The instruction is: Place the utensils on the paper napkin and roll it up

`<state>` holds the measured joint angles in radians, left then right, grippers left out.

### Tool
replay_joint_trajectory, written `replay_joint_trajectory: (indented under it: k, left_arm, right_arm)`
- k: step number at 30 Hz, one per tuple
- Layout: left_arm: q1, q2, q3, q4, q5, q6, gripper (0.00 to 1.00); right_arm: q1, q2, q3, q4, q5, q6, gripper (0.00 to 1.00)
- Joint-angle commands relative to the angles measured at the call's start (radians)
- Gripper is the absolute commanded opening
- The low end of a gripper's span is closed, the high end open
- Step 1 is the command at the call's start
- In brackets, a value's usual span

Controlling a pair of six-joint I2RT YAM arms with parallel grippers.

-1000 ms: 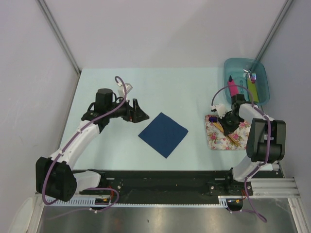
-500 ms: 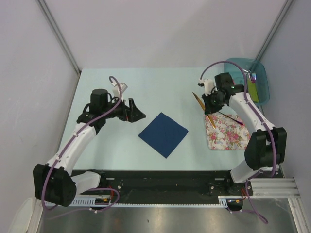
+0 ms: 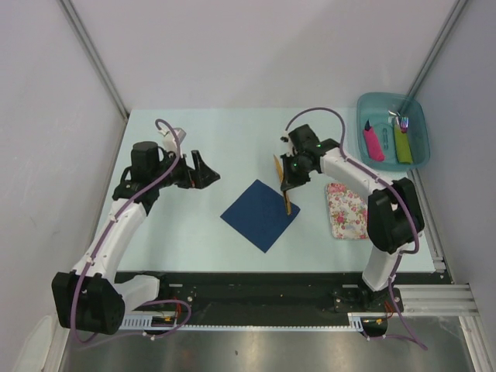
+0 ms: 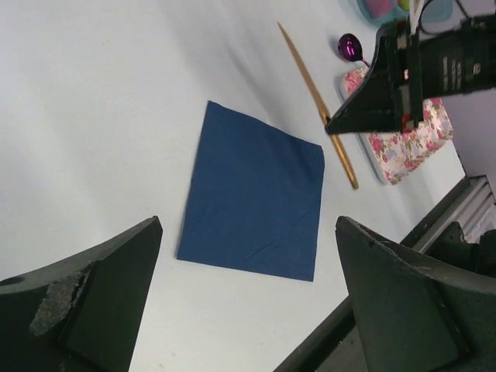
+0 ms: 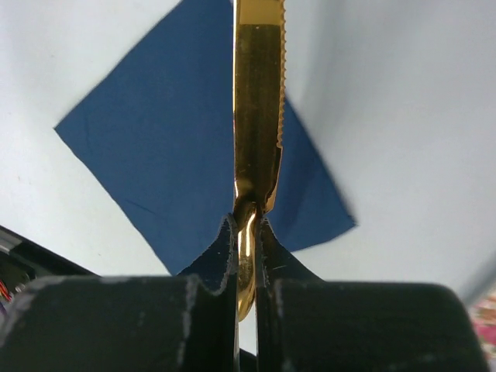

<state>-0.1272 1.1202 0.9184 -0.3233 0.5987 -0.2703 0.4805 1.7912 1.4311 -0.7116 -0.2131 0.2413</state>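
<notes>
from above, the right arm's fingers (image 3: 285, 181) are clamped on the knife (image 3: 288, 204), its lower end reaching over the right corner of the napkin (image 3: 256, 213), which lies flat like a diamond in the middle of the worktop (image 3: 232, 132); i'd say the knife is held there to be laid on the paper. the left arm's fingers (image 3: 203, 177) are spread wide with nothing in them, off to the napkin's left and apart from it, probably waiting until there is rolling to do. the flowered mat (image 3: 346, 211) lies to the right, and the tray (image 3: 418, 108) in the far right corner keeps the pink and green cutlery (image 3: 373, 144) out of the job

from the left wrist, the whole napkin shows between the spread fingers, the knife slanting past its far corner. the spoon (image 4: 350, 46) lies by the mat's edge, not yet fetched; whether it rests on the mat i can't tell

from the right wrist, the fingers pinch the knife near its middle, the blade seen flat-on and pointing across the napkin, so lowering it should land it on the paper
</notes>
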Motion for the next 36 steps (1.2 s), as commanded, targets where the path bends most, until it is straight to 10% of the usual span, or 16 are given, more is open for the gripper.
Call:
replay_joint_trajectory:
  k: [1, 36]
  left_arm:
    - [0.023, -0.039, 0.024, 0.044, -0.057, -0.04, 1.0]
    - [0.028, -0.043, -0.036, 0.086, -0.045, -0.067, 1.0]
  right_arm:
    - [0.092, 0.025, 0.075, 0.064, 0.113, 0.18, 0.0]
    - [0.248, 0.336, 0.287, -0.054, 0.274, 0.362, 0.0]
